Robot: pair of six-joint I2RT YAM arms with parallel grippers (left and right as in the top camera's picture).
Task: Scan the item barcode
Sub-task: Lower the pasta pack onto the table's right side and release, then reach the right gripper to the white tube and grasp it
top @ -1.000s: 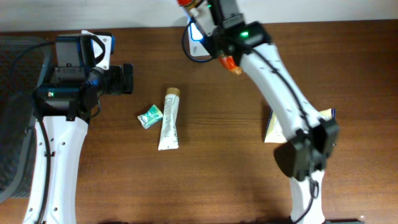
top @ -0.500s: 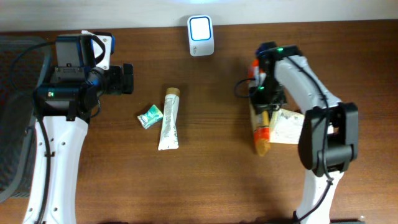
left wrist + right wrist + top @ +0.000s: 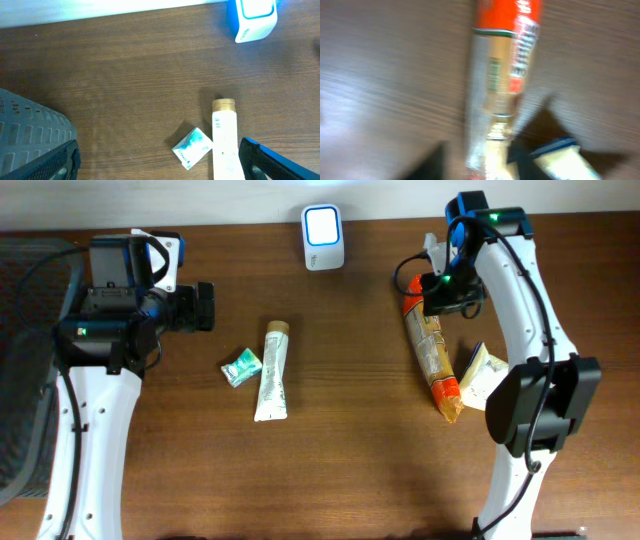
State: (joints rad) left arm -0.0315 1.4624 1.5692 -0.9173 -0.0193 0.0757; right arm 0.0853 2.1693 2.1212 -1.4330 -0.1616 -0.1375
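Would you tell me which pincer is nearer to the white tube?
Left. The left pincer sits up-left of the white tube; the right pincer is far right, at the orange-ended pack.

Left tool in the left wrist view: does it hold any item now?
No, the left tool stands wide open with nothing between its fingers; the white tube lies on the table below.

Grey basket (image 3: 22,410), white tube (image 3: 272,372), green sachet (image 3: 241,367)
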